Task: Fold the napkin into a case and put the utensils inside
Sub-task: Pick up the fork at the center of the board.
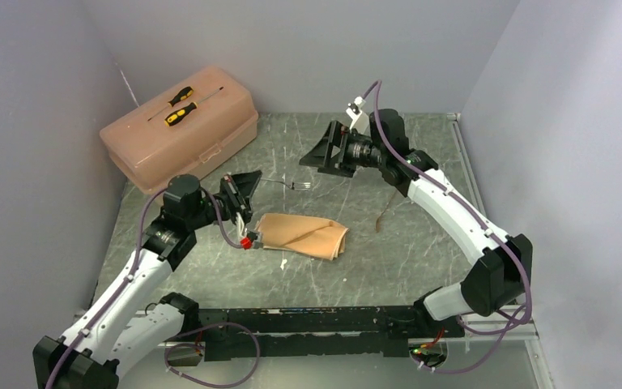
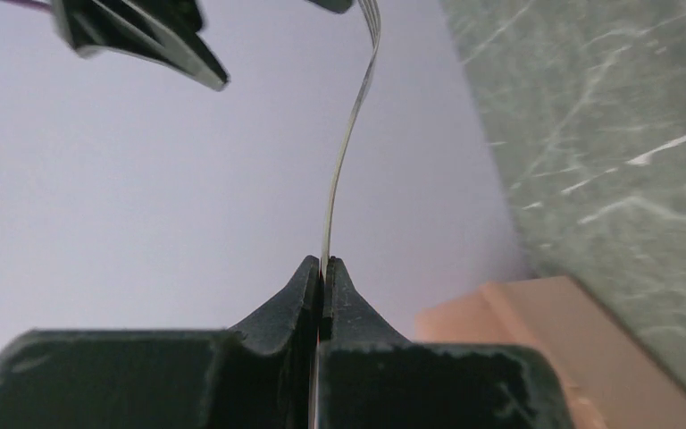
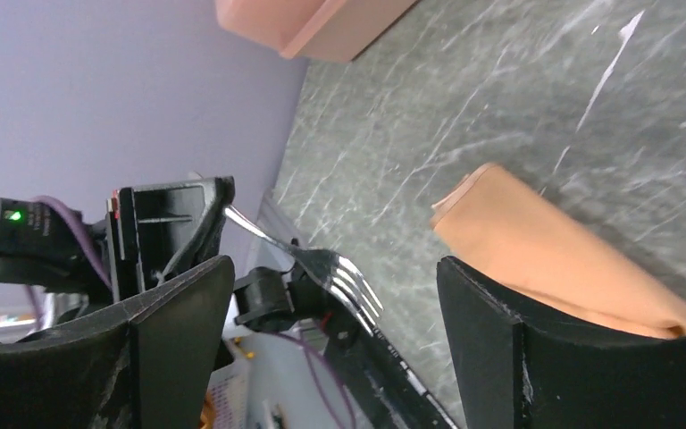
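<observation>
The napkin [image 1: 304,235] [image 3: 545,250] lies folded into a flat peach-tan oblong on the table between the arms. A thin metal fork [image 1: 285,183] [image 2: 348,143] [image 3: 348,281] hangs in the air behind it. My left gripper [image 1: 247,185] [image 2: 323,264] is shut on the fork's handle, with the tines pointing right. The right gripper [image 1: 312,158] [image 3: 335,268] stands open around the tine end, its fingers apart from the fork. Another thin brownish utensil [image 1: 381,217] lies on the table to the right of the napkin.
A pink plastic toolbox [image 1: 180,134] [image 3: 322,22] with two yellow-and-black screwdrivers [image 1: 180,105] on its lid stands at the back left. A small white scrap [image 1: 283,263] lies in front of the napkin. Walls close in on the left, back and right.
</observation>
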Robot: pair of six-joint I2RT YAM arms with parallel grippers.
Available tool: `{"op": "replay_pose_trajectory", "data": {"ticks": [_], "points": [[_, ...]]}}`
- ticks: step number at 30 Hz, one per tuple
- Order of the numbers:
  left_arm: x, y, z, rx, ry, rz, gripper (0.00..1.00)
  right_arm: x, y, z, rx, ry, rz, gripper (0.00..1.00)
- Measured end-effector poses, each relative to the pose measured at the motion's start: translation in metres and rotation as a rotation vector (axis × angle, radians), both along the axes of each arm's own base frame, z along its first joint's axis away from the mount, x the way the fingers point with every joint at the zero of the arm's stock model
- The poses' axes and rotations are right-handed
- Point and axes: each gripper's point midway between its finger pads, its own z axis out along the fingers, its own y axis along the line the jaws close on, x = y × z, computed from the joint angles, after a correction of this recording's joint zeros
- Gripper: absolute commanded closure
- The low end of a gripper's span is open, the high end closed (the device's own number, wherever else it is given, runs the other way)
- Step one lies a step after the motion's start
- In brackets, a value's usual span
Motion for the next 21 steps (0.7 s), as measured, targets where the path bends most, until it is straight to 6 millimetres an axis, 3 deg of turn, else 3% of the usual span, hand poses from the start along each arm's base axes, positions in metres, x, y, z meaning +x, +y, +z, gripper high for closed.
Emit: {"op": "replay_pose_trajectory", "data": {"ticks": [3, 6, 12, 18, 21], "points": [[0.002, -0.005, 0.007, 0.015, -0.144, -0.032, 0.97, -0.007, 0.003, -0.011, 0.035, 0.059, 0.012, 0.20], [0.003, -0.008, 0.021, 0.020, -0.257, -0.045, 0.97, -0.013, 0.005, -0.020, 0.055, 0.109, 0.019, 0.32], [0.006, -0.014, 0.050, -0.002, -0.414, -0.051, 0.97, -0.017, 0.011, -0.012, 0.139, 0.135, 0.041, 0.41], [0.005, -0.016, 0.057, -0.010, -0.457, -0.055, 0.97, -0.019, 0.016, -0.005, 0.220, 0.147, 0.050, 0.58], [0.002, -0.016, 0.051, -0.005, -0.457, -0.061, 0.97, -0.019, 0.019, -0.002, 0.261, 0.152, 0.052, 0.60]]}}
